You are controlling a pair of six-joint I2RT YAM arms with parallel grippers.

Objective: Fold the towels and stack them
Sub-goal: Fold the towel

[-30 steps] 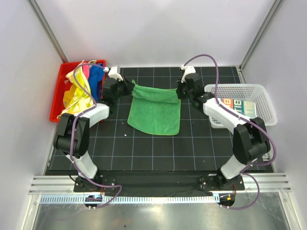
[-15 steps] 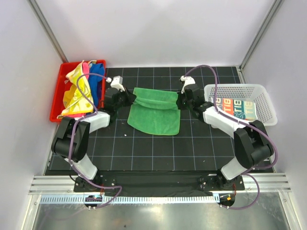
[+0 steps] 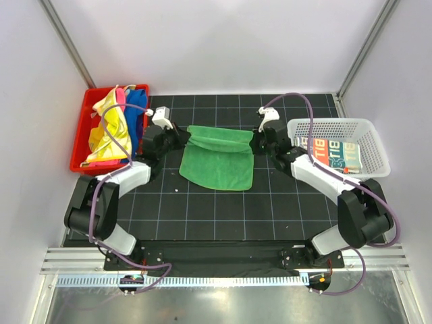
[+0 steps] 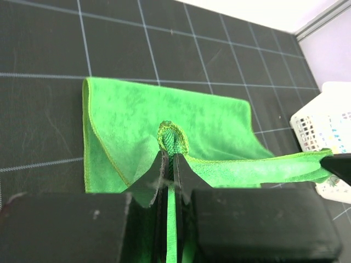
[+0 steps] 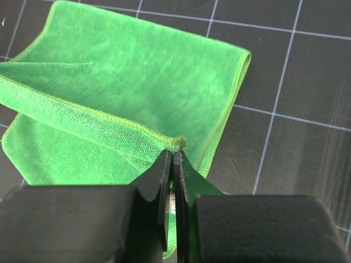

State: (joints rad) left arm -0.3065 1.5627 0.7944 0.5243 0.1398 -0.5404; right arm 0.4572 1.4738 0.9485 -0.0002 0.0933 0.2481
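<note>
A green towel (image 3: 217, 160) lies on the black grid mat, its far edge lifted and carried forward over the rest. My left gripper (image 3: 181, 138) is shut on the towel's far left corner (image 4: 171, 138). My right gripper (image 3: 255, 142) is shut on the far right corner (image 5: 178, 143). The lifted edge stretches between the two grippers above the flat green layer (image 5: 137, 71). Yellow, pink-red and blue towels (image 3: 111, 125) lie heaped in the red bin (image 3: 79, 145). An orange and blue towel with printed lettering (image 3: 331, 152) lies in the white mesh basket (image 3: 370, 125).
The red bin stands at the mat's far left, just beside my left arm. The white mesh basket stands at the far right and shows at the right edge of the left wrist view (image 4: 323, 131). Grey walls enclose the mat (image 3: 223, 209).
Both grippers have drawn the towel's far edge toward the near side and lowered it, so the fold now hangs lower over the flat part. The towel's near edge has stayed put.
</note>
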